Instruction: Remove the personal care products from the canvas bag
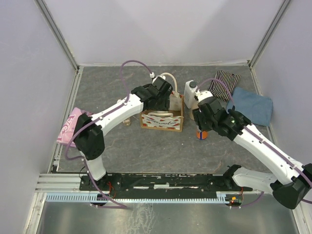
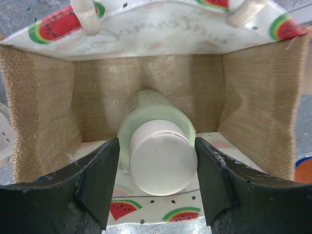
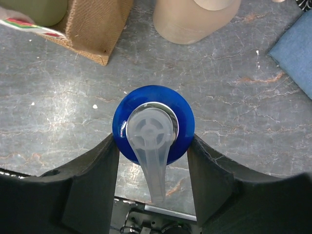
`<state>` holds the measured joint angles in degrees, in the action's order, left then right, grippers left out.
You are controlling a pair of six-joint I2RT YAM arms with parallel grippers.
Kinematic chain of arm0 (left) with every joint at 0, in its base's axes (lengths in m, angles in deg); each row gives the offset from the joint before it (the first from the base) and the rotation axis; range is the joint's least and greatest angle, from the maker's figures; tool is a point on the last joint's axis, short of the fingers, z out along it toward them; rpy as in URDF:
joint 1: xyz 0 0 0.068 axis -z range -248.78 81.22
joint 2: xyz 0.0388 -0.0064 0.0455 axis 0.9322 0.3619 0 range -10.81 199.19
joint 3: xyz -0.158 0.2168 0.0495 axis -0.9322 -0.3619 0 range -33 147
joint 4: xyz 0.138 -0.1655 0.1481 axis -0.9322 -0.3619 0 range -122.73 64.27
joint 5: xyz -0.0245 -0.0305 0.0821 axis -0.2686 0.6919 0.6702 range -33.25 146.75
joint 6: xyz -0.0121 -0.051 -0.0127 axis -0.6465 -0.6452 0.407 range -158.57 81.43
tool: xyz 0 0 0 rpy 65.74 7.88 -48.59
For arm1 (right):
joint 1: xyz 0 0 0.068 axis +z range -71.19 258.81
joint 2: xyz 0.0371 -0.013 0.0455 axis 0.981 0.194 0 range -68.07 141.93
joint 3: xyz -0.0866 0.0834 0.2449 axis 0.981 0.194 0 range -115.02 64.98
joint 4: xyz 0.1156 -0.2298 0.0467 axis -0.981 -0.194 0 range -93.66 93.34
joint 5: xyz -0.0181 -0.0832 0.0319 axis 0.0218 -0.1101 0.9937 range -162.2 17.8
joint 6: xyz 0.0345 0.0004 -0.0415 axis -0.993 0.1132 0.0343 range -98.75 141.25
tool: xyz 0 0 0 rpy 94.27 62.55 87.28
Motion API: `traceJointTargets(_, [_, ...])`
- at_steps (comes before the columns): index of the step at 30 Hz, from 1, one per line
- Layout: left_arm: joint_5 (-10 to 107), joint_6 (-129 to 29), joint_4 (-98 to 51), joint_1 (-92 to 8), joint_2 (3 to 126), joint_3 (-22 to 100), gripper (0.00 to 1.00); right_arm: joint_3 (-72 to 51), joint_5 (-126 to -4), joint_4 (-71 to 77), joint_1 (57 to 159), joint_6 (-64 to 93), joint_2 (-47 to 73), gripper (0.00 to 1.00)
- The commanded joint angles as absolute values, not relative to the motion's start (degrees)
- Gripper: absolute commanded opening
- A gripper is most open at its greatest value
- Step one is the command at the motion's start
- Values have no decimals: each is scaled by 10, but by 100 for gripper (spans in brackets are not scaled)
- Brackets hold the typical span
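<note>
The canvas bag (image 1: 161, 120) stands mid-table, cream with a watermelon print; the left wrist view looks down into its burlap inside (image 2: 102, 92). A white-capped whitish-green bottle (image 2: 158, 156) leans in it, cap up. My left gripper (image 1: 167, 100) (image 2: 157, 146) is in the bag's mouth, its fingers against the bottle's two sides. My right gripper (image 1: 202, 124) (image 3: 152, 144) is shut round the orange bottle with the blue pump (image 1: 202, 135) (image 3: 153, 124), which is just above the table right of the bag. The beige pump bottle (image 1: 191, 92) (image 3: 197, 19) stands behind it.
A small bottle (image 1: 127, 121) stands left of the bag by my left arm. A striped cloth (image 1: 225, 83) and a blue folded cloth (image 1: 253, 106) lie at the back right. A pink cloth (image 1: 68, 126) lies at the left wall. The bag's corner (image 3: 92, 29) is near the orange bottle.
</note>
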<state>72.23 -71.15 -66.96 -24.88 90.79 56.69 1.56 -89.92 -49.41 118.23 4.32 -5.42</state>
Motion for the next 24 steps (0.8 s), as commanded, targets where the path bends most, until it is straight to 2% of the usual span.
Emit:
traceJointTargets(1, [741,-699,-687,-244,923,596,68,39,-946,-388,1175,18,-77,41])
traceJointTargets(3, [740,-698,-688,-244,925,596,65,60,-954,-363,1169,10,-78,41])
traceJointTargets(6, [739,-697,-688,-243,925,598,54,96,-951,-317,1160,-5,-81,41])
traceJointTargets(11, [748,-695,-701,-244,920,613,7,133,-957,-280,1155,-20,-88,45])
traceJointTargets(12, [751,-694,-708,-243,921,622,3,141,-958,-276,1155,-21,-90,47])
traceJointTargets(15, [752,-691,-732,-244,924,658,3,149,-960,-279,1154,-23,-92,53])
traceJointTargets(18, [754,-688,-761,-243,926,705,3,152,-961,-287,1154,-26,-95,64])
traceJointTargets(24, [784,-681,-875,-244,957,881,3,160,-969,-293,1154,-29,-103,67])
